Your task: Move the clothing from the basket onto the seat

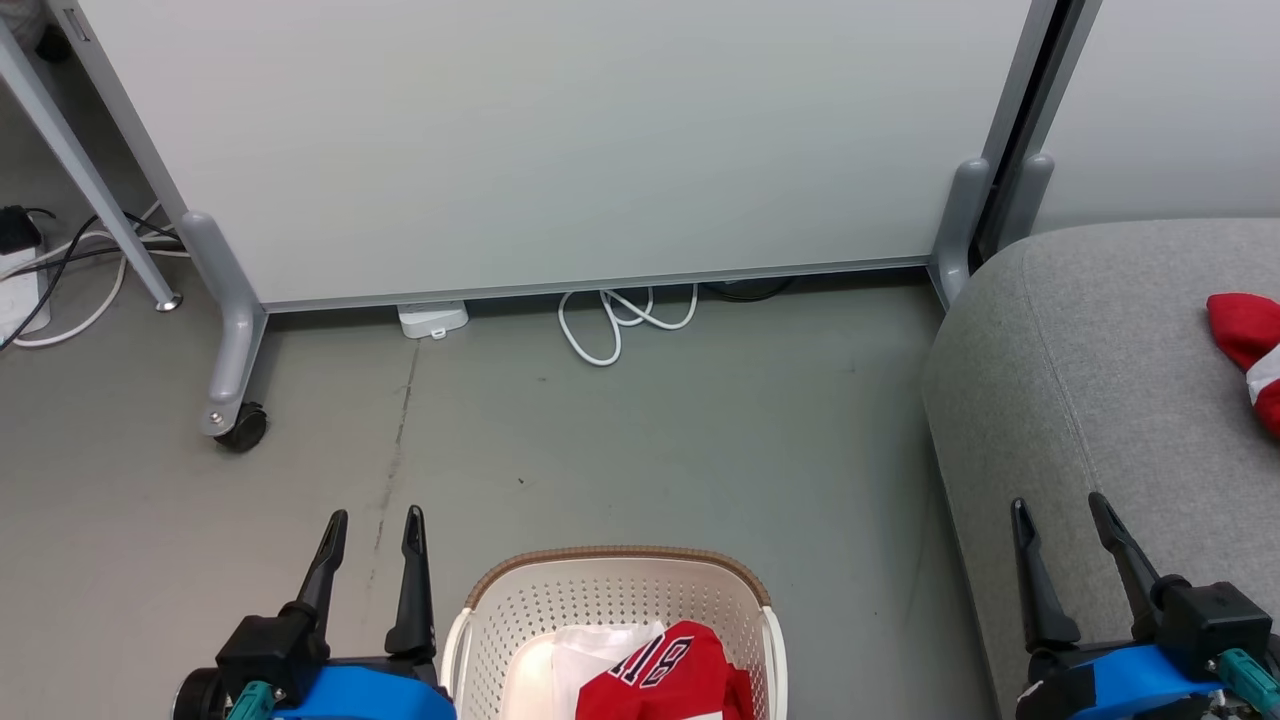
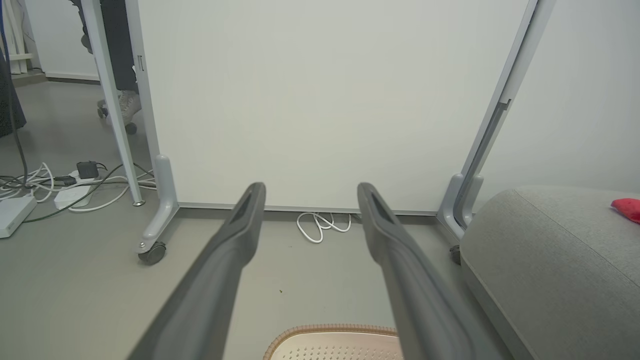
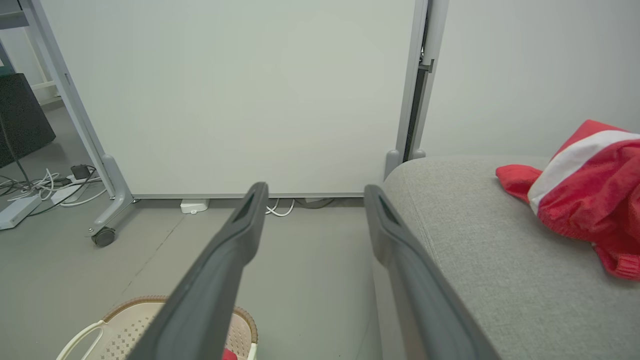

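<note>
The cream basket [image 1: 610,590] with its brown rim sits on the floor at the bottom centre of the head view. Inside it lies a red jersey [image 1: 665,675] with black-and-white numerals, next to some white fabric. A second red garment with a white stripe [image 1: 1250,350] [image 3: 590,190] rests on the grey seat [image 1: 1100,380] at the right. My left gripper [image 1: 375,525] is open, just left of the basket, holding nothing. My right gripper [image 1: 1060,510] is open over the seat's front left corner, empty. The left wrist view shows the basket's rim [image 2: 330,330] below the fingers.
A white wheeled partition [image 1: 560,140] stands across the back, with a caster [image 1: 240,428] at its left leg. White cables [image 1: 620,320] loop under it, and more cords and a power strip [image 2: 65,190] lie at far left. Grey floor [image 1: 650,440] lies between basket and partition.
</note>
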Controlling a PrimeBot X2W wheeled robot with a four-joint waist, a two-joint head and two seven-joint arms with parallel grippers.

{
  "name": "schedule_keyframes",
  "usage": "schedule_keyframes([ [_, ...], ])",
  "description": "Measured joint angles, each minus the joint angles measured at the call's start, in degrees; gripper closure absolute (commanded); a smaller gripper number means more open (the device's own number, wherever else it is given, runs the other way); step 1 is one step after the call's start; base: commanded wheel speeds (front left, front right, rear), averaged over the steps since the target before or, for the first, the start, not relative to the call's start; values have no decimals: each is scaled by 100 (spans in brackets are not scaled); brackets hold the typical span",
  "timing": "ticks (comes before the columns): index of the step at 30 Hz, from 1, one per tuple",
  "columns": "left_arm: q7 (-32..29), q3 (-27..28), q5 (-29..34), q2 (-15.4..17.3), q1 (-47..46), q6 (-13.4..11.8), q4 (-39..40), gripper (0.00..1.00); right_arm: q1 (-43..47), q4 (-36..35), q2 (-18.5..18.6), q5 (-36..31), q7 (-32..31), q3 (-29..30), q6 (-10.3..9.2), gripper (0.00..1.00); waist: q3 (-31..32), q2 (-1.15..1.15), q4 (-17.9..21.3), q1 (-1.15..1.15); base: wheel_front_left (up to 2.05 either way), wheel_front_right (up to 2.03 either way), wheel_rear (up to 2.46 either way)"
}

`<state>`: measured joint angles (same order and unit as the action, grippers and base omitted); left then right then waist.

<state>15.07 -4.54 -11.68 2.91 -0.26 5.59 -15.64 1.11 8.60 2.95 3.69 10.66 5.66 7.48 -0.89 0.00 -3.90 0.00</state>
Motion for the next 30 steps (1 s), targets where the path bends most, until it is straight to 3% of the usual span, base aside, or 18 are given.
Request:
schedule_keyframes([
  [18,0,-115,32,0,-27,11,2,0,-48,-13,0,102,51,-51,0,0,-288,0,86,0,0,0,0],
  [30,0,-177,152,-1,-433,60,-211,0,-544,-215,-1,104,111,-380,0,0,-1110,0,372,1,0,0,0],
])
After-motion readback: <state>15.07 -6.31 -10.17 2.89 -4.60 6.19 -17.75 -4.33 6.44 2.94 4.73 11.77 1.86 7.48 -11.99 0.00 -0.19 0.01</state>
